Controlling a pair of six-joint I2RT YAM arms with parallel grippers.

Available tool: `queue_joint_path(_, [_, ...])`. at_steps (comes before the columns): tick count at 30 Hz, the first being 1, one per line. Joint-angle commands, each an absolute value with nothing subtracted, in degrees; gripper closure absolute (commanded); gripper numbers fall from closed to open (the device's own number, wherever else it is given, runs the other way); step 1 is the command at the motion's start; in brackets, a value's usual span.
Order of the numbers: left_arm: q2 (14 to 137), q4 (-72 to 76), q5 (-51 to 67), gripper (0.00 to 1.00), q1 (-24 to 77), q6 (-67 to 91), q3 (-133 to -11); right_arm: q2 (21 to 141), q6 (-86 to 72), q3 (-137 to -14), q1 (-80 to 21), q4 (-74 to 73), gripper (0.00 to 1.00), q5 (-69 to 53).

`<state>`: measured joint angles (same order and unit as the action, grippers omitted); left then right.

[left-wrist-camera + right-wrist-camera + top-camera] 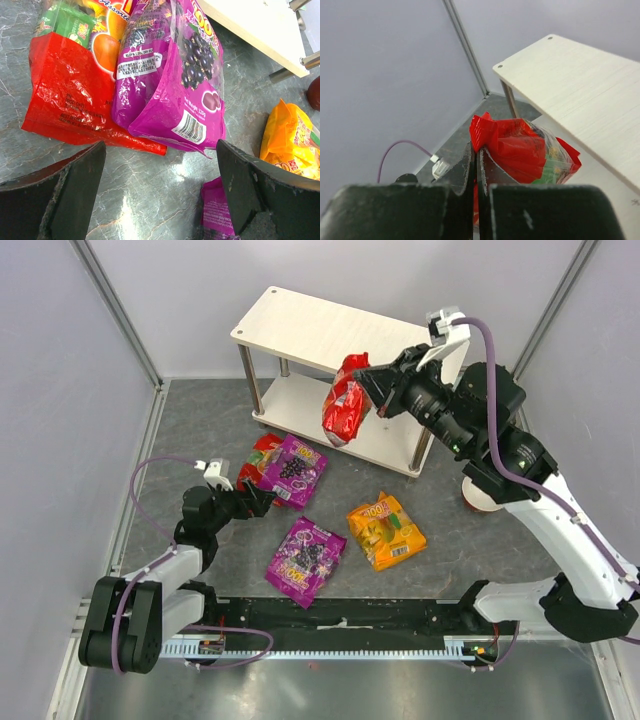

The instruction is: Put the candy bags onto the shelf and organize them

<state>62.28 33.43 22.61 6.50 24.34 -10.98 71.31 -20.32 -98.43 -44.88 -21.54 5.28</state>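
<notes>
Grey marbled desk [450, 560] carries everything, and at its far side stands the shelf [340, 340], two cream-white boards on silver legs, with no bag lying on either board yet. Four candy bags lie flat on the desk in front of it: a purple bag [293, 468] overlapping a second red bag [260, 452] near the left arm, then the other purple bag [306, 558] and the orange bag [385, 532] side by side nearer the bases. The fifth, a red bag [345, 400], hangs crumpled at the shelf's front edge, over the lower board and clear of the desk. The right hand [366, 380] is clenched on its top seam. The left hand [160, 190] is spread wide and empty, low over the desk just short of the overlapped pair. The step in hand looks like the first placement. Next, the right hand would need to carry the red bag in over a board, lower it until it settles, then release, leaving room for the other four.
</notes>
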Motion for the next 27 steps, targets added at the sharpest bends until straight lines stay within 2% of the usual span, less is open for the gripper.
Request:
queue_joint_path(1, [62.8,36.3,23.6,0.02,6.7,24.0,-12.9,73.6,-15.3,-107.3,-45.1,-17.4,1.0,12.3])
queue_joint_path(13, [63.1,36.3,23.8,0.02,6.7,24.0,-13.0,86.6,4.3,-128.7,-44.6,-16.0,1.0,34.0])
queue_joint_path(21, [63.7,36.4,24.1,0.02,6.7,24.1,-13.3,92.4,27.0,-124.7,-43.9,-1.8,1.0,53.7])
queue_joint_path(27, [64.3,36.4,24.2,0.02,6.7,24.1,-13.6,98.6,39.1,-124.4,-43.7,7.9,1.0,54.4])
